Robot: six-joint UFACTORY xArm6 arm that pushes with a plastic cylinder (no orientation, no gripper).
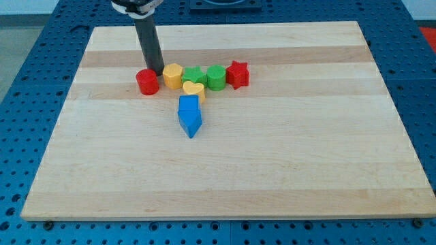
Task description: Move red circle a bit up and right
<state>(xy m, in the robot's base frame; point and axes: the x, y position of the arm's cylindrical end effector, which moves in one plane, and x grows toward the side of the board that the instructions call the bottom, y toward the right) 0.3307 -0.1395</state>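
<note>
The red circle (147, 82) lies on the wooden board at the upper left of the block cluster. My tip (156, 72) stands right behind it, at its upper right edge, between the red circle and the yellow hexagon (173, 74). The rod rises from there to the view's top. To the right in a row are a green block (194, 75), a green circle (216, 76) and a red star (237, 73). A yellow heart (194, 90) lies below the row, and a blue arrow-shaped block (190, 114) lies below the heart.
The wooden board (286, 170) rests on a blue perforated table (27, 82). All blocks are clustered in the board's upper middle-left.
</note>
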